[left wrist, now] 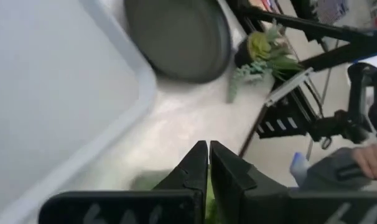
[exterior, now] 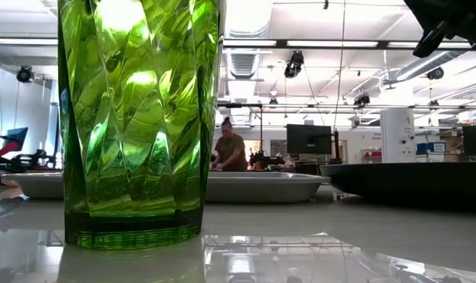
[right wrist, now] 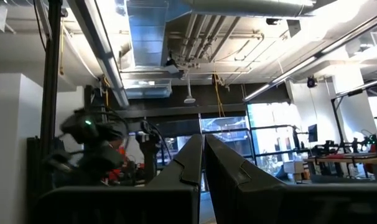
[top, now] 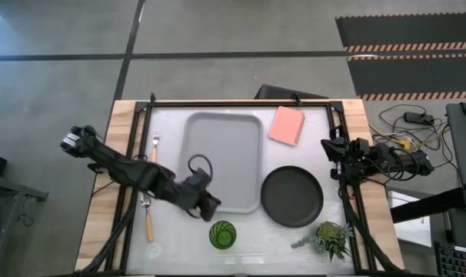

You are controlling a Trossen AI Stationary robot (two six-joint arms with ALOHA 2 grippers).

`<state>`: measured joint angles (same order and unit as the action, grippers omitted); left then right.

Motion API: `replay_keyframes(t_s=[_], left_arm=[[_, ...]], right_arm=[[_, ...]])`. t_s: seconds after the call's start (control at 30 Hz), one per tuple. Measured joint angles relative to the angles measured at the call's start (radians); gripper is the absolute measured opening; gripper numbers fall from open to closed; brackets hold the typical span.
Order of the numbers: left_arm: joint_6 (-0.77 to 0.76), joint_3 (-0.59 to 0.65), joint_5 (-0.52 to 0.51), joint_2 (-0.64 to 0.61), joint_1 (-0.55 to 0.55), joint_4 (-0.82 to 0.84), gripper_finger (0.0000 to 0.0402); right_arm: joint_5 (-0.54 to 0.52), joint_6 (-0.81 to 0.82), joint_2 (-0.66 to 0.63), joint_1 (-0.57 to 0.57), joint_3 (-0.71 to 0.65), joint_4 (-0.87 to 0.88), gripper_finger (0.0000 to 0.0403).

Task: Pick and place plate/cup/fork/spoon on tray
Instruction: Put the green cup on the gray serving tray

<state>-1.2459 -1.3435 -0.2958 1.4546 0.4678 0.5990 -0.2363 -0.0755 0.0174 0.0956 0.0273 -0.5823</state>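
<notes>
The light-grey tray (top: 221,158) lies mid-table. The black plate (top: 292,197) rests on the table to its right. The green cup (top: 223,235) stands upright near the table's near edge and fills the left of the low view (exterior: 136,118). The fork (top: 154,145) and the spoon (top: 148,221) lie left of the tray, partly under my left arm. My left gripper (top: 214,205) is shut and empty at the tray's near edge (left wrist: 83,155), just beyond the cup; its shut fingertips (left wrist: 208,149) show in the left wrist view. My right gripper (right wrist: 204,146) is shut and empty at the table's right side (top: 337,154).
A salmon-pink pad (top: 287,125) lies at the far right of the tray. A small leafy plant (top: 329,238) stands near the front right corner. Dark frame rails run along both table sides. A person (exterior: 230,149) stands in the room beyond the table.
</notes>
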Motion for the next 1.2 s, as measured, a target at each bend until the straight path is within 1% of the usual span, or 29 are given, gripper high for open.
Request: replay_keyframes(t_s=[0.13, 0.27, 0.33, 0.4, 0.47, 0.5, 0.63, 0.8, 0.9, 0.97, 1.03, 1.2], left_arm=[[0.045, -0.142, -0.002, 0.093, -0.001, 0.087, 0.0], [0.038, -0.207, 0.022, 0.144, -0.001, 0.165, 0.0], [0.003, -0.214, 0.069, 0.152, 0.0, 0.188, 0.0], [-0.029, -0.205, 0.138, 0.157, 0.004, 0.196, 0.0], [-0.04, -0.189, 0.202, 0.162, 0.009, 0.205, 0.0], [-0.04, -0.185, 0.219, 0.164, 0.011, 0.207, 0.0], [-0.021, -0.184, 0.229, 0.16, 0.012, 0.205, 0.0], [0.09, -0.184, 0.221, 0.155, 0.009, 0.205, 0.0], [0.116, -0.184, 0.229, 0.154, 0.001, 0.206, 0.0001], [0.117, -0.184, 0.238, 0.154, -0.01, 0.208, 0.0009], [0.125, -0.184, 0.235, 0.154, -0.014, 0.22, 0.0026], [0.127, -0.139, 0.236, 0.153, -0.016, 0.223, 0.0096]], right_arm=[[0.0, -0.005, 0.0, 0.0, 0.002, 0.0, 0.0009], [-0.001, -0.007, 0.0, 0.0, 0.002, 0.0, 0.0009], [-0.001, -0.007, 0.001, 0.0, 0.003, 0.0, 0.0009], [-0.001, -0.007, 0.006, 0.0, 0.003, 0.001, 0.0009], [-0.001, -0.008, 0.014, 0.0, 0.004, 0.007, 0.0009], [-0.002, -0.014, 0.02, 0.0, 0.004, 0.01, 0.0009], [-0.017, -0.015, 0.044, 0.0, 0.004, 0.01, 0.0009], [-0.054, -0.014, 0.075, 0.0, 0.004, 0.01, 0.0009], [-0.054, -0.014, 0.091, 0.0, 0.004, 0.009, 0.0009], [-0.054, -0.014, 0.098, 0.0, 0.004, 0.009, 0.0009], [-0.054, -0.014, 0.104, 0.0, 0.004, 0.009, 0.0009], [-0.054, -0.014, 0.108, 0.0, 0.005, 0.009, 0.0009]])
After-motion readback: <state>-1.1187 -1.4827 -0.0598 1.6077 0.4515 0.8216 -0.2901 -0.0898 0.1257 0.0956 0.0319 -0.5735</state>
